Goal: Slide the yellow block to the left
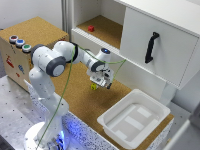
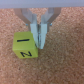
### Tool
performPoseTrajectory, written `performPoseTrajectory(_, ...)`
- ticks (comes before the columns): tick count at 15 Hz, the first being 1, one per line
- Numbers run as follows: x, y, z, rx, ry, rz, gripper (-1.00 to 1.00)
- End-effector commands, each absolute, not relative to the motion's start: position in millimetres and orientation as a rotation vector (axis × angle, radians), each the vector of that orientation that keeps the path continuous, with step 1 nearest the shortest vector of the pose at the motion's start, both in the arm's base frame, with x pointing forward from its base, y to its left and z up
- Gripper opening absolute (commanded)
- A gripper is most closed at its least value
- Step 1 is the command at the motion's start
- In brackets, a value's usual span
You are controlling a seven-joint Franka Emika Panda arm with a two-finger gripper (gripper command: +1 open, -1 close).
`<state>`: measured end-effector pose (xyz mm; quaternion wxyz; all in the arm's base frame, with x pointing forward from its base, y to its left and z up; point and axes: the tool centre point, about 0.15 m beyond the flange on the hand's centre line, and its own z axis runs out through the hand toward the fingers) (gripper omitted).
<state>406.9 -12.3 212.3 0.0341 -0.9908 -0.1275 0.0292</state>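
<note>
1. Writing: in the wrist view the yellow block (image 2: pixel 25 47) carries black marks on two faces, one like a capital "I" on the upper face and one like a "Z" or "N" on the face toward the camera. No other writing can be read; a wooden box (image 1: pixel 30 37) at the exterior view's left has small coloured stickers on its front, too blurred to read.
2. The yellow block (image 1: pixel 93 86) sits on the cork tabletop (image 1: pixel 75 95), beside the gripper's fingers.
3. Gripper: in the wrist view its two fingers (image 2: pixel 42 31) are drawn close together, with only a thin gap, and nothing is between them. They stand just beside one side of the block; whether they touch it cannot be told.
4. One white robot arm (image 1: pixel 50 62) reaches over the tabletop, with a green cable (image 1: pixel 65 90) hanging along it.
5. Three round buttons (image 1: pixel 20 43) sit on the front of the wooden box.
6. One small red block (image 1: pixel 91 28) lies in an open cork-floored shelf of a white cabinet (image 1: pixel 155 45), well apart from the yellow block.
7. One black handle (image 1: pixel 151 47) is on the cabinet door.
8. One white plastic tray (image 1: pixel 134 117) rests near the table's edge, at the exterior view's right of the gripper.
</note>
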Motion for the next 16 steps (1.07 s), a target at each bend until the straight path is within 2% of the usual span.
performPoseTrajectory(1,397.5,3.7,225.8,-3.051,-0.345,0.116,-1.00)
performPoseTrajectory(6,387.9,0.5,239.7,-3.063,-0.307,0.155,-1.00)
performPoseTrajectory(16,377.2,53.2,225.2,-3.027,-0.382,0.231,-1.00)
